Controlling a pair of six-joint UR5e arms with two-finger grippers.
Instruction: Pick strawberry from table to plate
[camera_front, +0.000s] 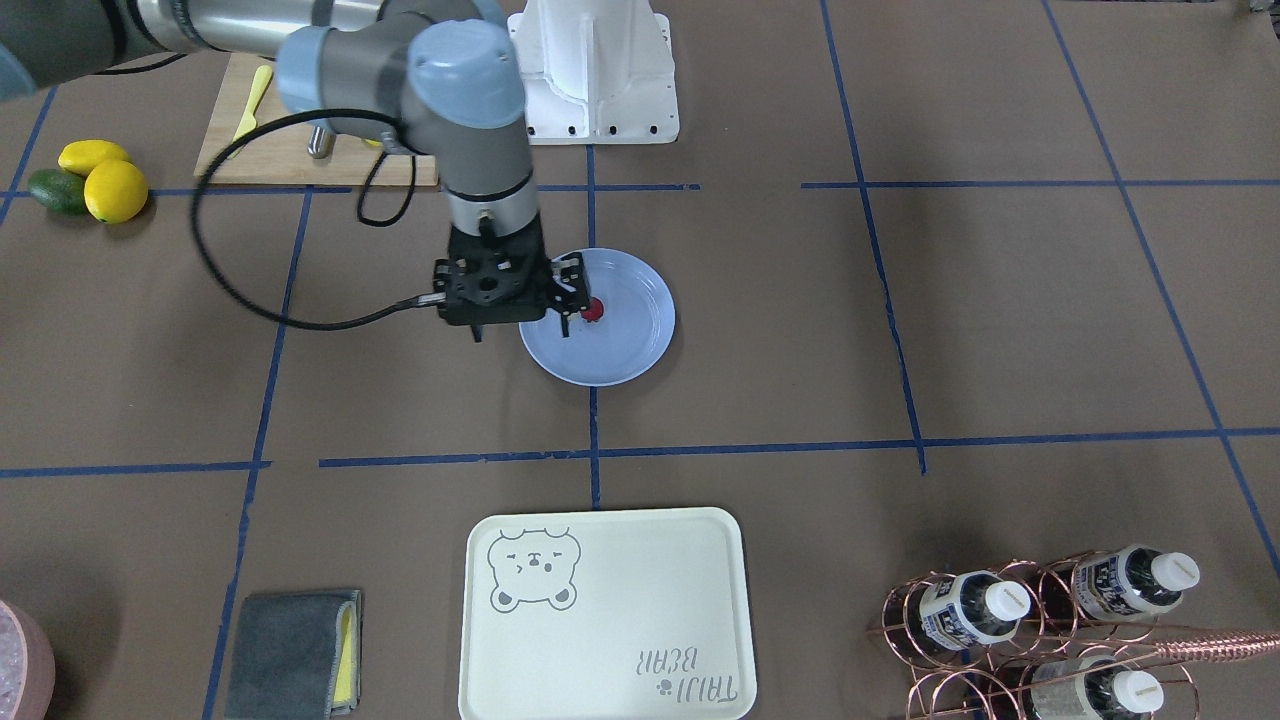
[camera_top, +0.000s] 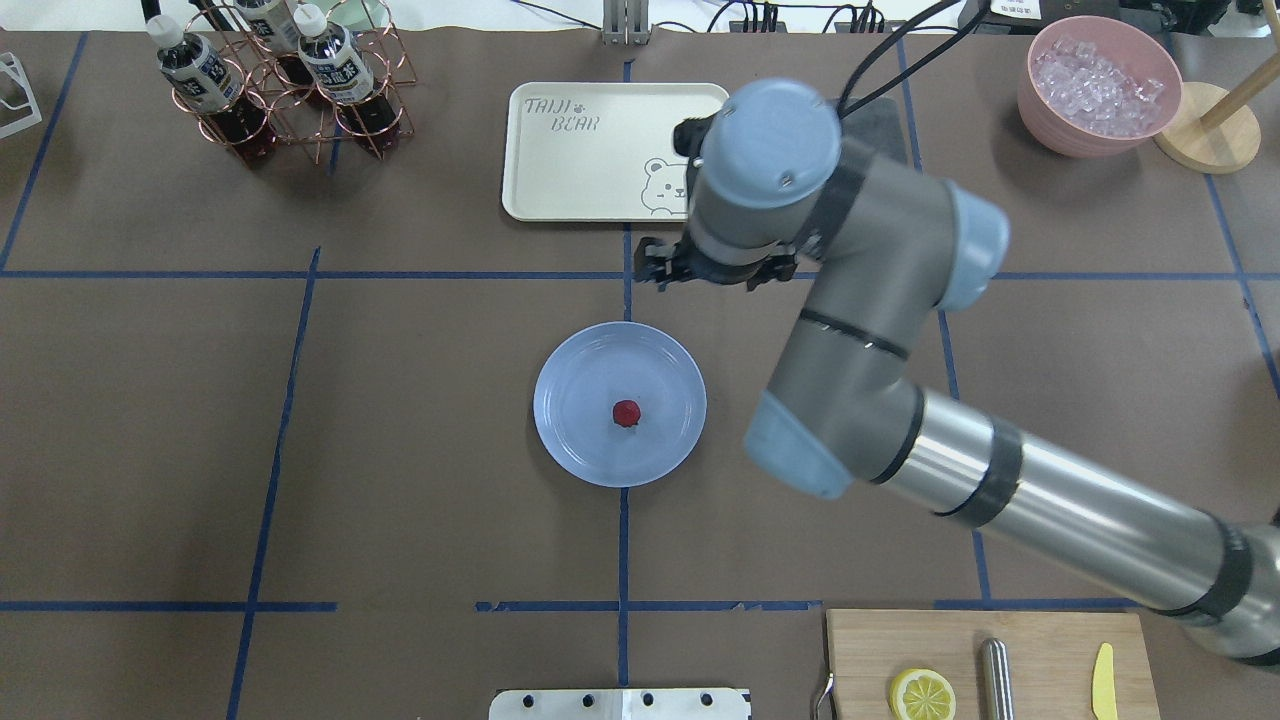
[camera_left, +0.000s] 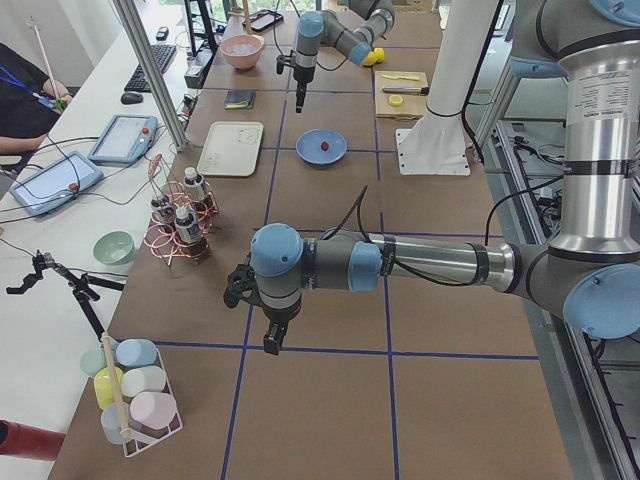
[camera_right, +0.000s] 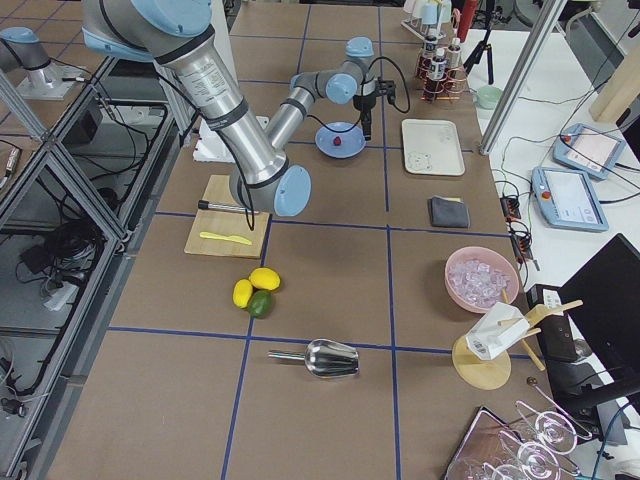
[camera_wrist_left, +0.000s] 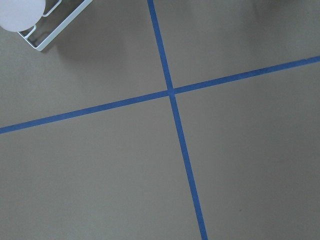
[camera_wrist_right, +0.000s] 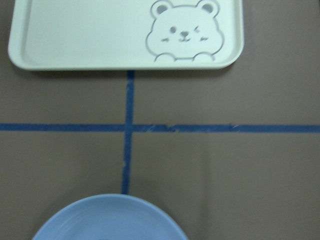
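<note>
The small dark-red strawberry (camera_front: 594, 310) (camera_top: 626, 412) lies near the middle of the light blue plate (camera_front: 640, 350) (camera_top: 570, 440) on the brown paper table (camera_top: 420, 480). My right gripper (camera_front: 521, 332) hangs above the table beside the plate, on the tray side, with its fingers spread open and nothing between them. It is apart from the berry. The right wrist view shows only the plate's rim (camera_wrist_right: 110, 220) and the tray. My left gripper (camera_left: 270, 345) hovers over bare table far from the plate; I cannot tell whether it is open or shut.
A cream bear tray (camera_top: 590, 150) lies just beyond the plate. A bottle rack (camera_top: 270, 80) and a pink ice bowl (camera_top: 1100, 85) stand at the far corners. A cutting board (camera_top: 1000, 670) with a lemon slice is near the robot's base, and lemons (camera_front: 115, 190) lie beside it.
</note>
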